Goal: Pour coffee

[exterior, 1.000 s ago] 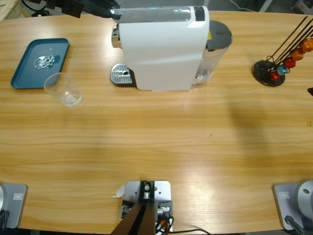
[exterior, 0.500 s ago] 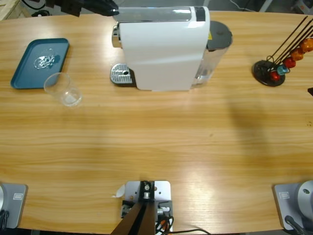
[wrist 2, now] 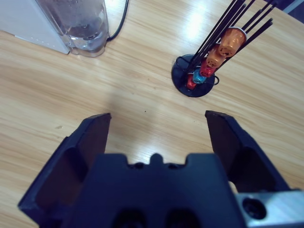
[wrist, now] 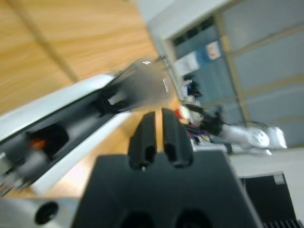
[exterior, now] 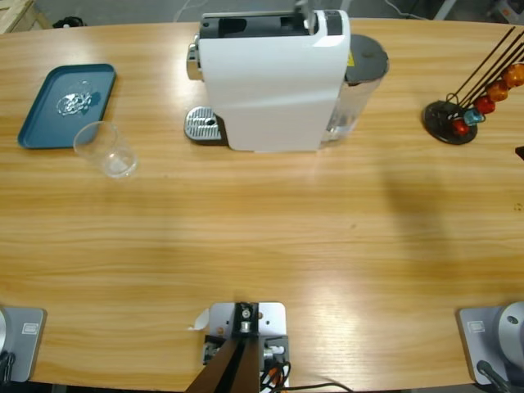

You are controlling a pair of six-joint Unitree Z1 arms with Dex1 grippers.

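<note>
The white coffee machine [exterior: 270, 82] stands at the table's back middle, its top lever [exterior: 304, 11] raised over a dark open slot. In the left wrist view my left gripper [wrist: 154, 135] hovers shut and empty just above that open top [wrist: 71, 102], the lifted lever [wrist: 142, 80] ahead of it; an orange spot [wrist: 35, 141] shows inside the slot. A clear plastic cup [exterior: 105, 149] stands left of the machine, apart from its drip grate [exterior: 202, 125]. No coffee is visible. My right gripper [wrist 2: 157, 115] hangs open over bare wood. Only my right gripper's tip and the arms' bases show in the high view.
A blue tray [exterior: 41, 123] with a crumpled clear thing [exterior: 75, 102] lies at the far left behind the cup. A black capsule stand [exterior: 454, 121] with red and orange capsules is at the right, ahead of my right gripper [wrist 2: 194, 78]. The machine's water tank [wrist 2: 78, 21] is beside it.
The dark gripper at the machine's top left has drawn out of the high view. The machine's lever, flat before, now stands raised with the top slot open.
</note>
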